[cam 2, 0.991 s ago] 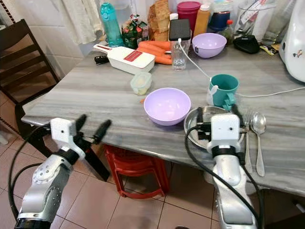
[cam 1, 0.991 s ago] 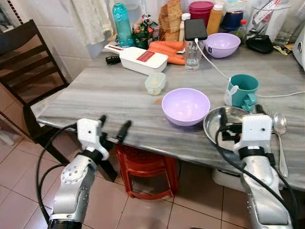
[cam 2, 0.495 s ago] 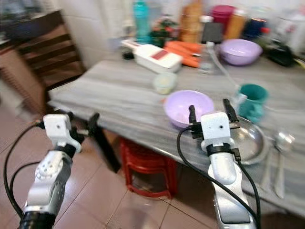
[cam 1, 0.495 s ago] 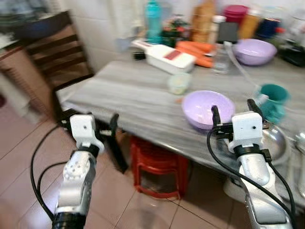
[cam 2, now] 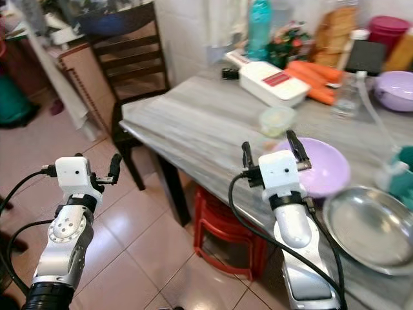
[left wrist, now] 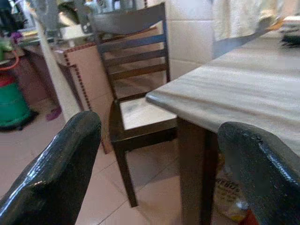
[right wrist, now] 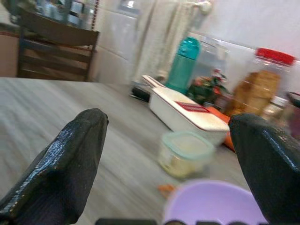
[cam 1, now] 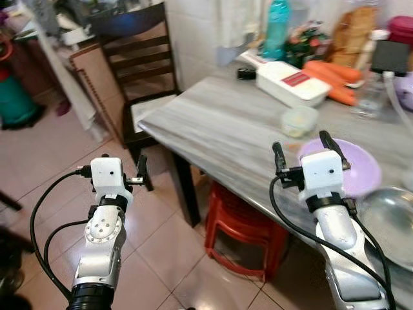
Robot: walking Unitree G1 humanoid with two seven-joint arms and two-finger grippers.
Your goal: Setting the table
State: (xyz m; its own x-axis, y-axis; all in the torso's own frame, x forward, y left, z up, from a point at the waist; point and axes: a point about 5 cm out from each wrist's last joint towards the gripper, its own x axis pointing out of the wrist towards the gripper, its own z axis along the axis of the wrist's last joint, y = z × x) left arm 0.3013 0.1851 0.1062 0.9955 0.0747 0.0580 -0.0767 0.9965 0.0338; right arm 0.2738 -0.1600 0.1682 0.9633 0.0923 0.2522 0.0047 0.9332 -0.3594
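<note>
A lilac bowl [cam 2: 326, 169] stands near the front edge of the grey marble table [cam 1: 219, 123]. A steel plate [cam 2: 368, 226] lies to its right, and a teal mug [cam 2: 405, 174] sits at the frame's edge. My right gripper [cam 1: 302, 147] is open and hovers over the table edge just in front of the bowl, holding nothing. In the right wrist view the bowl's rim [right wrist: 211, 204] lies between the spread fingers. My left gripper [cam 1: 116, 174] is open over the floor, left of the table corner [left wrist: 161, 98].
A dark wooden chair [cam 1: 139, 71] stands at the table's left end and a red stool [cam 1: 248, 226] sits under the table. Farther back are a small lidded container [cam 1: 299, 121], a white slicer [cam 1: 290, 82], carrots [cam 1: 332, 72], a teal bottle [cam 2: 258, 29] and jars.
The head camera has swung left, so the table now sits further right. My right gripper has risen from above the steel plate to in front of the lilac bowl.
</note>
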